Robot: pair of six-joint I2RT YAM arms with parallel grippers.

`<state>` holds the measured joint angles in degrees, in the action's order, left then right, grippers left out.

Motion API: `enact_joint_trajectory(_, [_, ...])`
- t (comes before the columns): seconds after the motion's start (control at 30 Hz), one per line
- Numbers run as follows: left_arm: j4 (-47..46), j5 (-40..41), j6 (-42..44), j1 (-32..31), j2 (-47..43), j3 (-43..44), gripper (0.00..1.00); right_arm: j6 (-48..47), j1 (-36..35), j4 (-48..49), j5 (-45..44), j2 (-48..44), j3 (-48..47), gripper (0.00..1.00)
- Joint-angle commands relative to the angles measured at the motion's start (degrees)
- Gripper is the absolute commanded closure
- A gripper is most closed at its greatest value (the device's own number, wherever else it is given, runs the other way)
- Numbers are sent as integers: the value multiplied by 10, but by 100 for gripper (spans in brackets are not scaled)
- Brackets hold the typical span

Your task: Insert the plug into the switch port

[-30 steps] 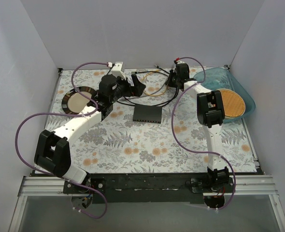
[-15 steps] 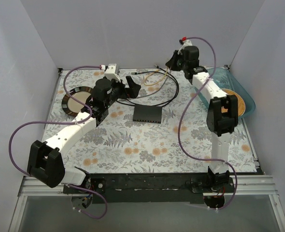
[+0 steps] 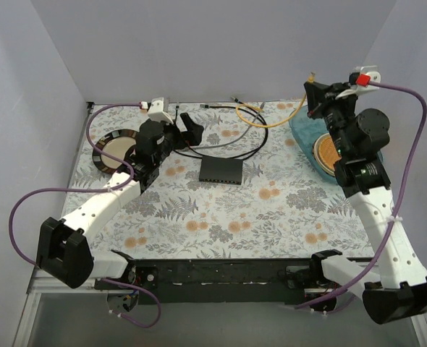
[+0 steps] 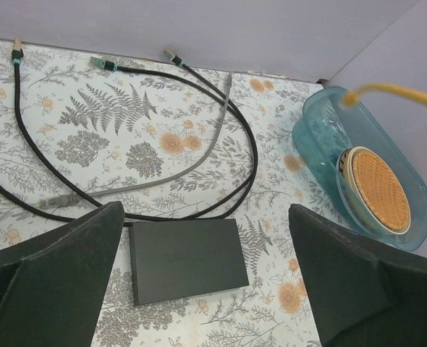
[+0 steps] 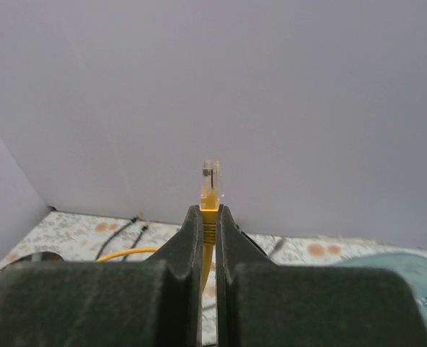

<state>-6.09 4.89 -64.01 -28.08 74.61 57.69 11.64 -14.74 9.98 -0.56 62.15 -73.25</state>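
Note:
The switch (image 3: 221, 170) is a flat matte-black box lying on the floral mat; in the left wrist view the switch (image 4: 187, 260) lies below and between my wide-open fingers (image 4: 47, 282). My left gripper (image 3: 182, 124) hovers open behind and to the left of it, holding nothing. High at the back right, my right gripper (image 3: 314, 95) is shut on the yellow cable just behind its clear plug (image 3: 313, 75). In the right wrist view the plug (image 5: 210, 179) sticks up out of the closed right gripper (image 5: 208, 217). The yellow cable (image 3: 271, 123) hangs clear of the mat.
Black and grey cables (image 3: 231, 141) loop on the mat behind the switch. A round dark-rimmed plate (image 3: 116, 148) sits at the left. A teal tub (image 4: 322, 144) with a wicker disc (image 4: 380, 189) stands at the right. White walls enclose three sides.
My right arm has lifted the yellow plug off the mat and swung up and to the right. The left gripper has drifted slightly left, still open.

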Motion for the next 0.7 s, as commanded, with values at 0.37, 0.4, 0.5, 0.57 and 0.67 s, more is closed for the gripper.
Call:
enact_joint_trajectory(0.37, [36,-87,-81,3,29,6,2,-92,-17,-160,63,-114,218,99])
enact_joint_trajectory(0.4, [31,-102,-90,3,27,-6,2,-94,-27,-158,88,-100,227,99])
enact_joint_trajectory(0.5, [7,-137,-120,3,20,-25,2,-94,-81,-139,122,-41,259,99])
enact_joint_trajectory(0.57, [-8,-156,-129,3,18,-46,2,-97,-138,-119,125,7,271,99])
enact_joint_trajectory(0.67, [-10,-176,-147,3,15,-66,2,-100,-194,-89,119,61,276,99])
